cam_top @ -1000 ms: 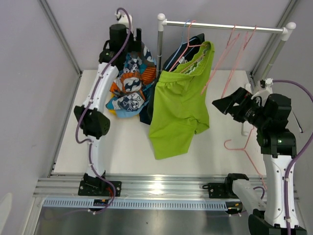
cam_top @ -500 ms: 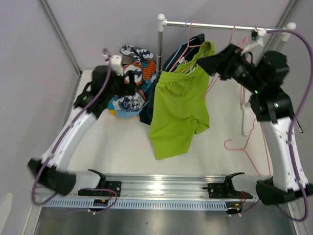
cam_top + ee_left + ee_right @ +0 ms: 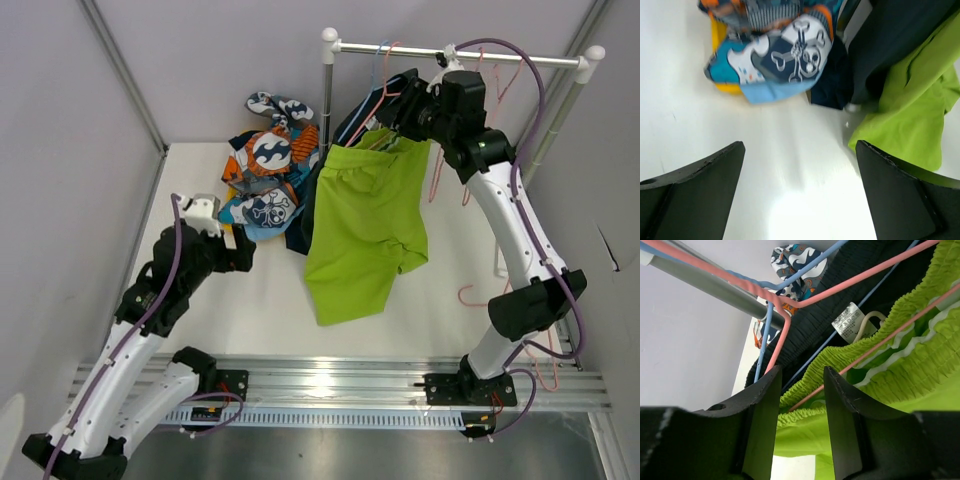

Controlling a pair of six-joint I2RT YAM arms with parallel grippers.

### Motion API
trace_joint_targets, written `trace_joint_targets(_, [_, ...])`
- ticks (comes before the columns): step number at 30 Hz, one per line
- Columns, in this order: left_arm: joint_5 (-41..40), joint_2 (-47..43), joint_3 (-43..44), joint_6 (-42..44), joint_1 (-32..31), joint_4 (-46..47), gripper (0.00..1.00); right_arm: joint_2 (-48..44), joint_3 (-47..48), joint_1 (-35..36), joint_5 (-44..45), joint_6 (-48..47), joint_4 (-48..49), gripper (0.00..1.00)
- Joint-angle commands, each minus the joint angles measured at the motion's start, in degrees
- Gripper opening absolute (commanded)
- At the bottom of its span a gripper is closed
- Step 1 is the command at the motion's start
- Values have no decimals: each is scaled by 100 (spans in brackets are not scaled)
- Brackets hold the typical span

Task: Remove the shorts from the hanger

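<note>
Left pincer (image 3: 800, 147): spread wide, empty, over the white tabletop (image 3: 260, 310) beside the heaped patterned shorts (image 3: 265, 185). Right pincer (image 3: 801, 385): half-closed astride the waistband of the lime green shorts (image 3: 365, 230), hung on a pink hanger (image 3: 757, 290) from the rail (image 3: 400, 49); grip cannot be told. Grey walls (image 3: 200, 70) enclose.

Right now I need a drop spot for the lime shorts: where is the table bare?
Bare table lies between the left gripper and the lime green shorts, and between those shorts and the pink hanger. Crowded: the patterned shorts, far left.
</note>
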Motion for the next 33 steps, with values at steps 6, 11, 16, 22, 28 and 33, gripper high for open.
trace_joint_targets(6, [257, -731, -374, -357, -33, 61, 99, 348, 643, 373, 540, -128, 138, 44])
trace_joint_targets(11, [406, -644, -383, -330, -33, 105, 99, 428, 643, 453, 629, -101, 200, 45])
trace_joint_targets(16, [424, -652, -392, -313, -33, 140, 99, 630, 731, 497, 655, -101, 182, 41])
trace_joint_targets(22, [389, -679, -392, -313, -41, 122, 99, 841, 994, 532, 743, -110, -37, 0])
trace_joint_targets(28, [599, -678, -401, -278, -50, 183, 99, 437, 872, 550, 944, -206, -239, 0])
trace_joint_targets(33, [1170, -556, -331, -190, -120, 483, 99, -274, 880, 550, 1322, -417, -433, 0])
